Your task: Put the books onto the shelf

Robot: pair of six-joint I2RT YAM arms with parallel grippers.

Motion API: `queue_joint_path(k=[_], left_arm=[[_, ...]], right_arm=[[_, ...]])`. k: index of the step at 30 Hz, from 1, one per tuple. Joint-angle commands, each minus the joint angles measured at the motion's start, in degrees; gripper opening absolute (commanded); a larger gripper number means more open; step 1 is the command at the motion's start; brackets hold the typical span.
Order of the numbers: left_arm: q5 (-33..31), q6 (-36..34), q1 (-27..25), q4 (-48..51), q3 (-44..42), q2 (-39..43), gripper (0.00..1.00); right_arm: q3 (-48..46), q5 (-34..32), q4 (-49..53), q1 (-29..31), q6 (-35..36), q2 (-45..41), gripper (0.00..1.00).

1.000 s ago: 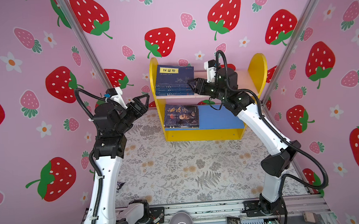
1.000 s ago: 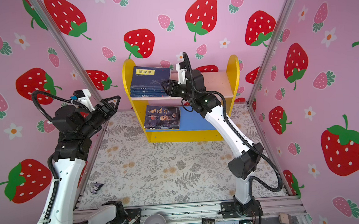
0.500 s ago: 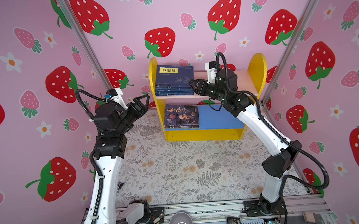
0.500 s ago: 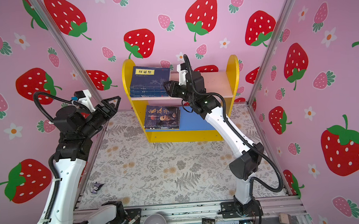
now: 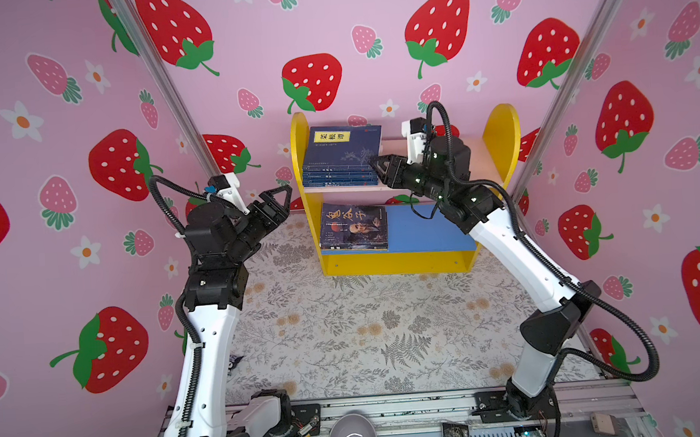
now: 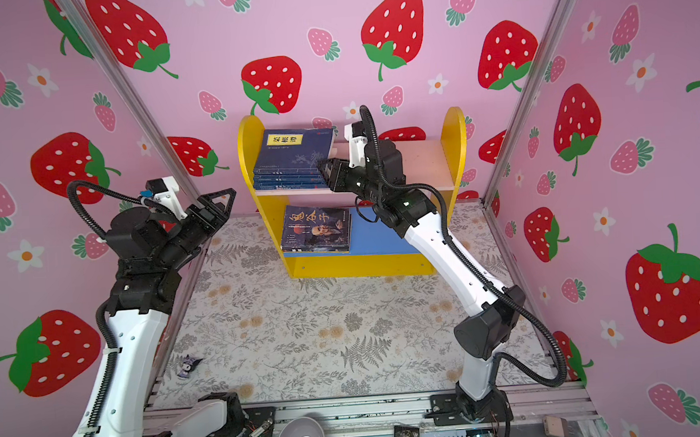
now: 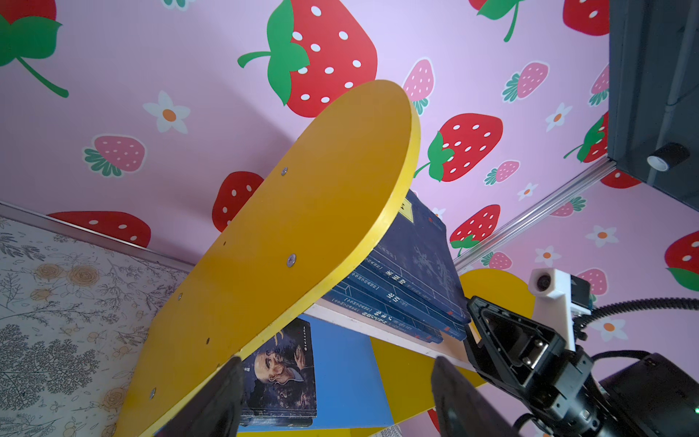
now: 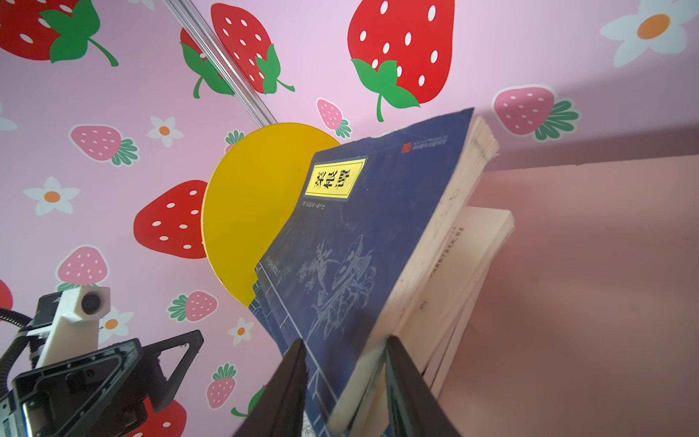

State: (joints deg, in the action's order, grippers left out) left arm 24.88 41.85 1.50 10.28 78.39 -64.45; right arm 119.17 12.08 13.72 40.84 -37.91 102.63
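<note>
Right gripper nudges top navy book edge; left gripper wide, empty, beside shelf

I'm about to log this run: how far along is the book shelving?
Looks nearly finished. Done: a navy stack lies on the shelf's pink upper board, the portrait-cover books on the blue lower board. In hand: the right gripper's jaws nudge a corner of the top navy book, perhaps squaring it. Remaining: no book shows on the floral mat; the left gripper hangs open, empty.
</note>
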Motion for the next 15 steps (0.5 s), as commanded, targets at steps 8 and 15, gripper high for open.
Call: queue_joint_path(k=[8, 15], left_arm=[[0.0, 0.3, 0.0, -1.9, -0.2, 0.7, 0.79], [-0.1, -0.2, 0.1, -1.5, -0.4, 1.2, 0.79]], right_arm=[[-1.3, 9.5, -3.2, 3.2, -0.7, -0.3, 0.31], [-5.8, 2.2, -2.6, 3.1, 0.1, -3.5, 0.44]])
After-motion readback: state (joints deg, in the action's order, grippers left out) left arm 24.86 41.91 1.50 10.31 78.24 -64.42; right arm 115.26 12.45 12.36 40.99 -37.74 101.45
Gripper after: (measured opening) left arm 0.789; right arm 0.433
